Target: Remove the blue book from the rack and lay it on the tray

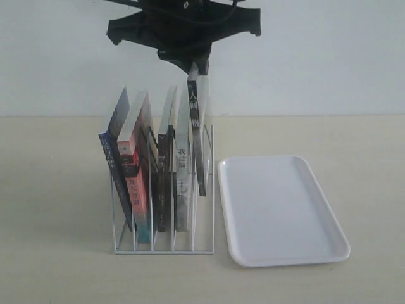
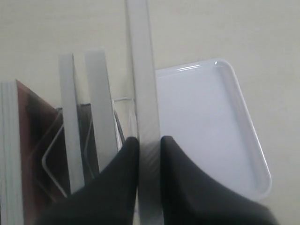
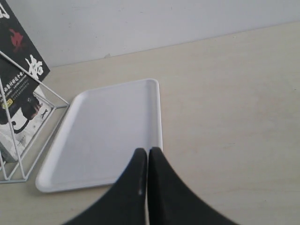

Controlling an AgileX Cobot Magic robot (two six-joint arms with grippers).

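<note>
The blue book (image 1: 114,176) stands in the leftmost slot of the white wire rack (image 1: 163,248), leaning left, with its dark blue spine facing me. My left gripper (image 1: 197,68) hangs above the rack's right end. It is shut on the top edge of a black-spined book (image 1: 198,136), which is raised partly out of the rightmost slot. In the left wrist view the gripper (image 2: 149,140) pinches that book's pale page edge (image 2: 143,70). The white tray (image 1: 281,209) lies flat to the right of the rack. My right gripper (image 3: 148,151) is shut on nothing, in front of the tray.
A pink-red-spined book (image 1: 134,183), a dark one and a pale one fill the middle slots. The lifted book's black cover (image 3: 21,70) shows behind the rack wires (image 3: 28,140) in the right wrist view. A pale wall runs behind the beige table (image 1: 354,139).
</note>
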